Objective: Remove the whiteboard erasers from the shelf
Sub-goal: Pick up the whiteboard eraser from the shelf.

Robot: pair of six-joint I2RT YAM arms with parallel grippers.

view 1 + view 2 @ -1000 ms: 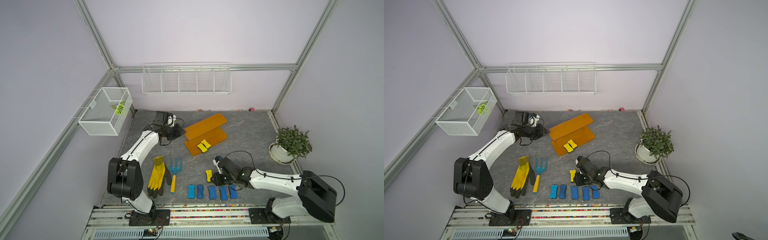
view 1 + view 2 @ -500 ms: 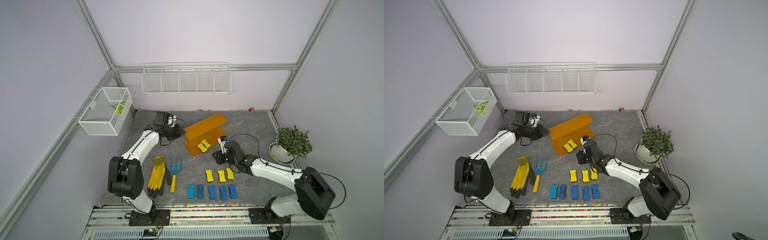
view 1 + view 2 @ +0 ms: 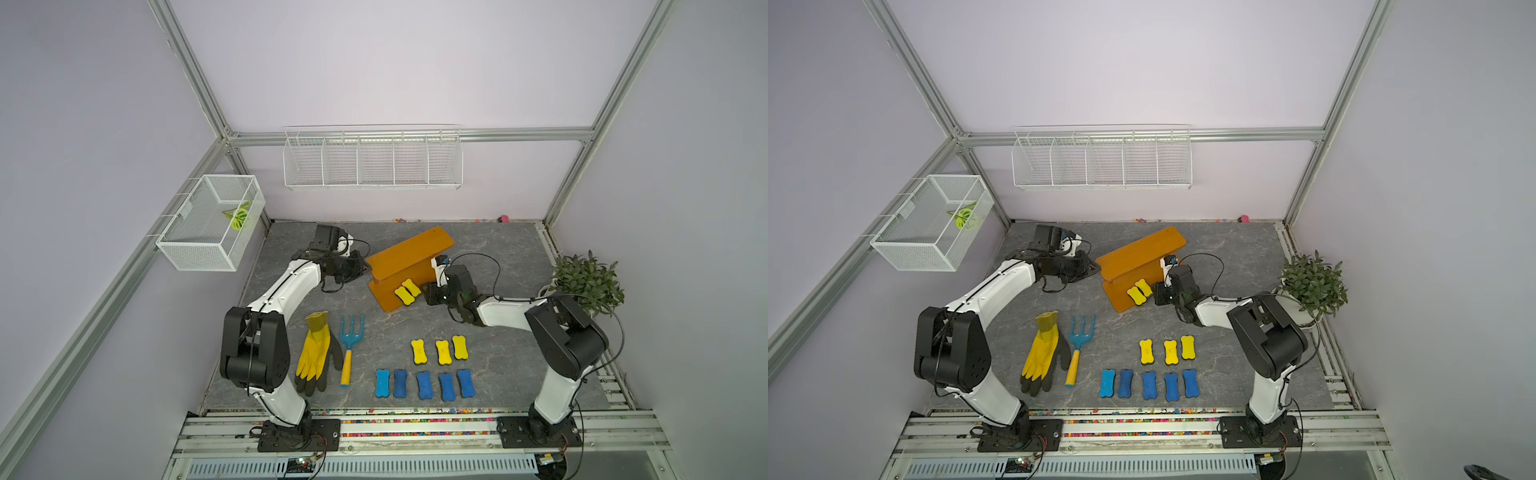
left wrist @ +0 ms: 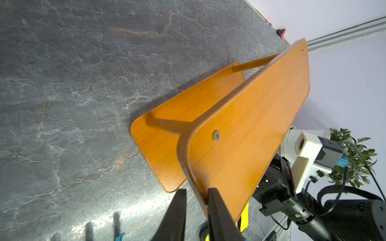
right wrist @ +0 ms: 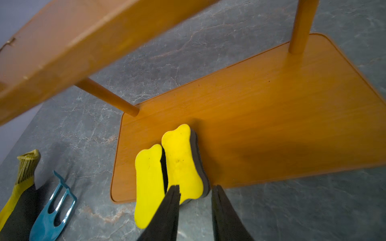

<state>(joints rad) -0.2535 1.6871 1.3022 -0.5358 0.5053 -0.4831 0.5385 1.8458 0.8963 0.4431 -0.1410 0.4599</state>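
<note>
We bring the right claw [image 5: 196,187], jaws apart, towards the three-o'clock yellow eraser [image 5: 181,162], sparing its neighbour [image 5: 148,177]; left claw [image 4: 196,189] grip indeterminate.

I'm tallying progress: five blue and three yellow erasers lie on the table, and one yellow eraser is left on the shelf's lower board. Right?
Not one: two yellow erasers are left on the shelf's lower board, side by side, as the right wrist view shows. The table count stands.
</note>
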